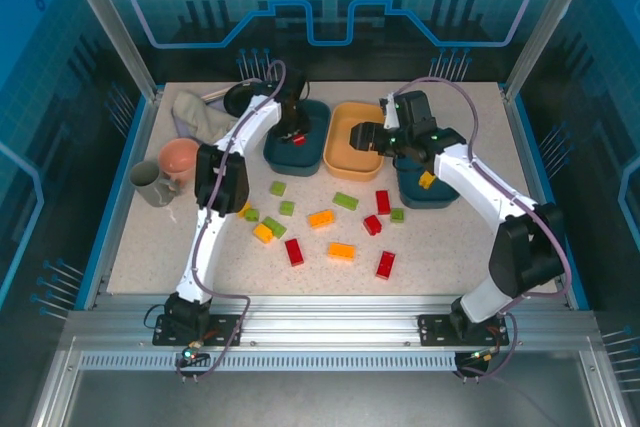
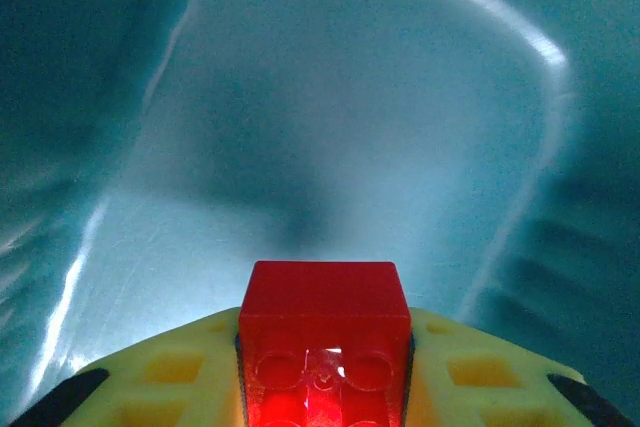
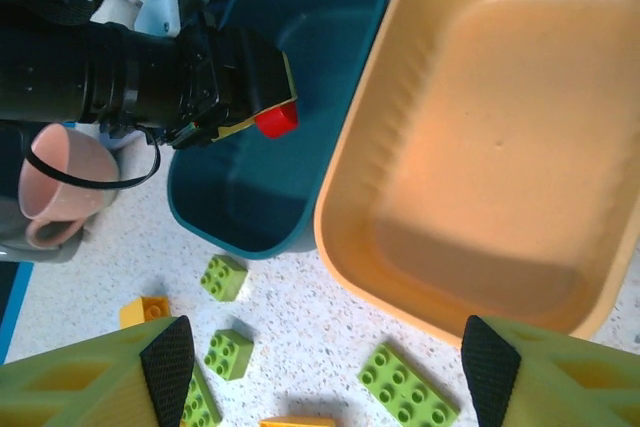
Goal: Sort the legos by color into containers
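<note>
Legos [image 1: 321,218]: red, light green and orange-yellow bricks lie scattered on the counter [image 1: 450,247], all on the near side of the yellow-orange tub [image 3: 385,107]
Red brick [image 2: 324,332]: off the counter and up in the air, pinched in the left claw [image 3: 262,112] above the left teal tub [image 3: 250,207], which sits just beside the yellow-orange tub
Left claw: clamped shut on the red brick, one pad on each of two opposite side walls
Right claw [image 3: 328,372]: jaws spread wide with nothing between them, hanging over the right side of the yellow-orange tub
Right teal tub [image 1: 425,197]: on the far side of the yellow-orange tub from its twin, with one orange-yellow brick [image 1: 427,179] showing inside
Handling: these look like light, hard, rigid plastic with smooth walls, so not fragile but likely to twist or pop out of a corner pinch
Where to grip: I'd say flat side wall to flat side wall, across the short width on the oblong ones, coming straight down over the studs
Hard to see: the left arm covers much of the left teal tub from above, so what lies under it I can't tell; the floor that does show looks bare
Blurred: the left wrist view of that floor is soft and dim
Cut off: the right arm crosses the right teal tub, and a couple of bricks tuck under the left arm
</note>
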